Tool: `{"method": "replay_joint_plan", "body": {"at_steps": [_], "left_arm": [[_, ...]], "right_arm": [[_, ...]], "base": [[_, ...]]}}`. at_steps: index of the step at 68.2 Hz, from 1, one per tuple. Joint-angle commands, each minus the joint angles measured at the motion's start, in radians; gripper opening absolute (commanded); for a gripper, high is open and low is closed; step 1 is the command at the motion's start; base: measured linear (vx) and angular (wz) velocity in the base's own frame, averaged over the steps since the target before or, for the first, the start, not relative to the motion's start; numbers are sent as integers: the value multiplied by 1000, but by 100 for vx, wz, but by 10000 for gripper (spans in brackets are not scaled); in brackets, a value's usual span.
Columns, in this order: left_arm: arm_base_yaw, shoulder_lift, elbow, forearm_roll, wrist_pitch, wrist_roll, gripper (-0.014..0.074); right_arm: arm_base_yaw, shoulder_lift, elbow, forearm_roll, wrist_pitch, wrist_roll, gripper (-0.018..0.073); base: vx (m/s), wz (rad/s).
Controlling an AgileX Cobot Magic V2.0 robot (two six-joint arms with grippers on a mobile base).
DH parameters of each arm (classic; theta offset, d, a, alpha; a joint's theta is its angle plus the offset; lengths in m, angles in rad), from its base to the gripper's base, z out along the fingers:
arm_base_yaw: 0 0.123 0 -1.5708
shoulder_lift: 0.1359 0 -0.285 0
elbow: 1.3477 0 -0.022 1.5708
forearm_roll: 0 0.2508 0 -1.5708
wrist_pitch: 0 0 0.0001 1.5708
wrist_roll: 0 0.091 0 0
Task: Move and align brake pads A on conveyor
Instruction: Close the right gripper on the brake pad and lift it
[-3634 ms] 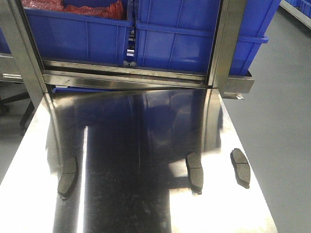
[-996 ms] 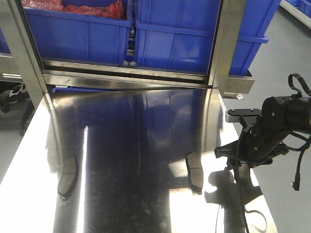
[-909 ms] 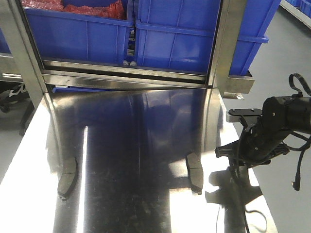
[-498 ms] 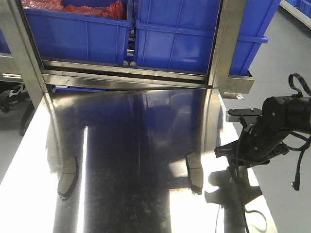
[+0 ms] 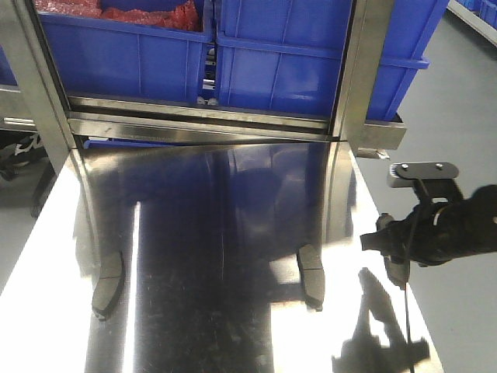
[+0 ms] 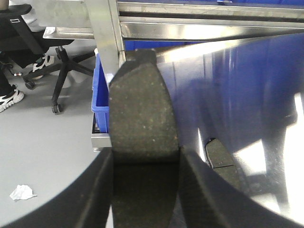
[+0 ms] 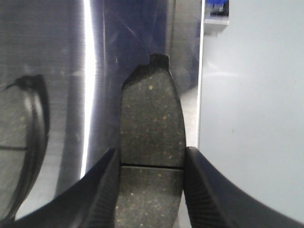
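Polished steel surface (image 5: 233, 202) fronts stacked blue bins (image 5: 140, 58). At its right edge the right gripper (image 7: 151, 156) clamps the first brake pad (image 7: 151, 118). By the left edge the left gripper (image 6: 145, 161) grips the second brake pad (image 6: 142, 114). The third brake pad (image 5: 107, 284) lies near the left edge, and the fourth brake pad (image 5: 312, 273) right of centre.

The left gripper (image 6: 145, 185) clamps a brake pad (image 6: 142, 114) at frame centre; a second pad (image 6: 221, 159) lies on the steel table (image 6: 256, 95), lower right.

Bright glare streaks on steel table (image 5: 194, 233), hard shadows, soft-focus wrist close-ups.
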Motion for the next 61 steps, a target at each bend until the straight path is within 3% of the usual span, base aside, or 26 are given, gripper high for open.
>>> {"method": "replay_joint_plan", "body": {"at_steps": [1,21,61], "left_arm": [[-6,0,-29,-11,-92,0,66],[-6,0,-29,-11,-92,0,66],[-6,0,-29,-11,-92,0,66]], "right_arm": [[-1,-122,7,-10,-96,-7,-6],[-1,-369,60,-5,-89,-56,-6],[-1,-979,389,-4,-139,-59,-6]], "base": [[0,0],[0,0],[0,0]]}}
